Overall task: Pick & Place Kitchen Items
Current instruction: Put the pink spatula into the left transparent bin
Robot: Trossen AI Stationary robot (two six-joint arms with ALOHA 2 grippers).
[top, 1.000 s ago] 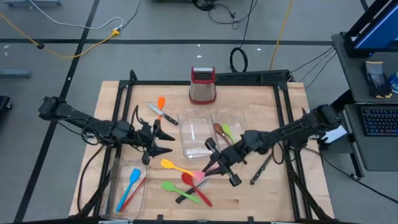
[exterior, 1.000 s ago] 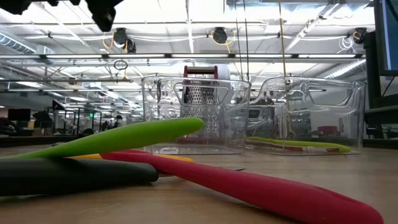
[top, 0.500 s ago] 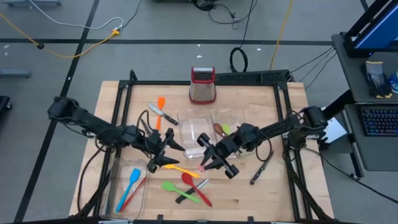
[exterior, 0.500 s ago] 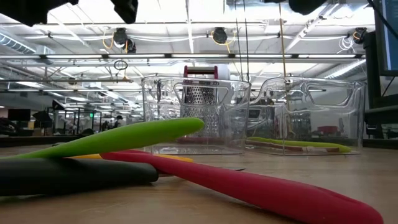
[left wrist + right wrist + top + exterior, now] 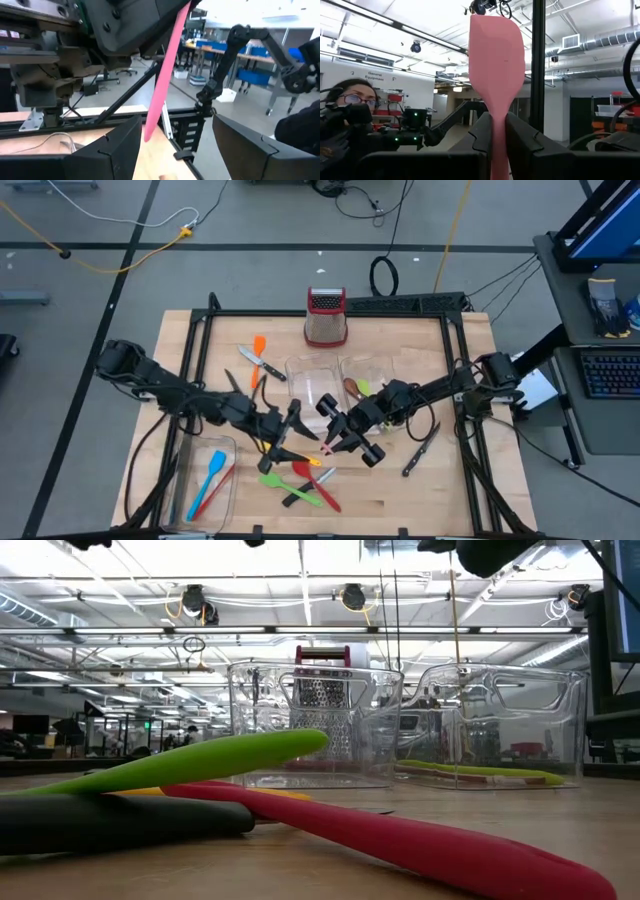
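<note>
R pincer [image 5: 337, 442] is clamped on a pink spatula [image 5: 496, 65], held up off the desk [image 5: 460, 490] at mid-desk, just in front of the clear trays [image 5: 318, 392]. L pincer [image 5: 290, 442] sits close beside it w/ fingers [image 5: 107, 152] apart, facing the spatula, nothing in them. Below: yellow spatula [image 5: 272, 445], green spatula [image 5: 285, 483], red spoon [image 5: 312, 480] piled on desk.

A: Where's the grater [image 5: 326, 317]?
B: At the counter's [image 5: 460, 480] far edge, behind 2 trays [image 5: 312, 396] side by side.
A: And the utensil pile [image 5: 300, 478]?
B: Nearer the front edge, before those trays.
</note>
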